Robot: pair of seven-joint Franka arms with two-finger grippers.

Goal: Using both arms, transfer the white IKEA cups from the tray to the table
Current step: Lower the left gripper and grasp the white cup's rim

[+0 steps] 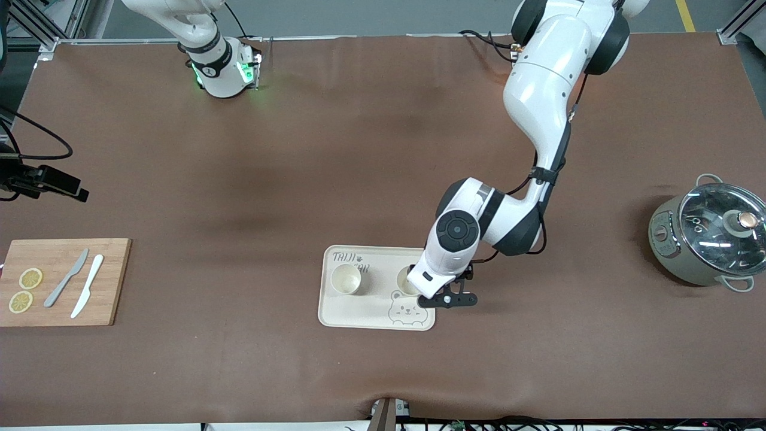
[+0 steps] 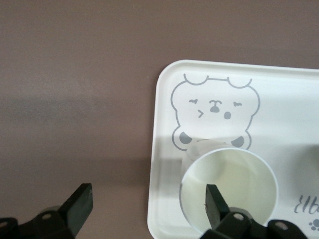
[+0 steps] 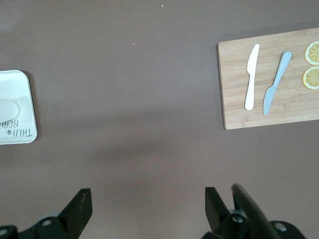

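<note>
Left gripper point(image 2: 147, 206) is low over the tray point(image 1: 344, 317), fingers spread wide, one finger point(image 2: 215, 201) still above the cup point(image 2: 229, 186) at the left arm's end of the tray, the other finger hanging outside, past the tray's edge over bare table. Nothing gripped yet. On the tray's clock face, that cup sits around three o'clock, the second cup point(image 1: 346, 279) near ten, both upright, well apart. The tray itself lies on the brown surface point(image 1: 239, 179), nearer the front camera than either base. Right gripper point(image 3: 147, 206) waits, fingers wide open, up over bare surface between tray and cutting board point(image 3: 279, 94).

These cups look light, rigid and smooth, likely slippery and chippable. A wall pinch at the rim, one finger in, one out, seems the natural hold; squeeze gently, lift straight.
</note>
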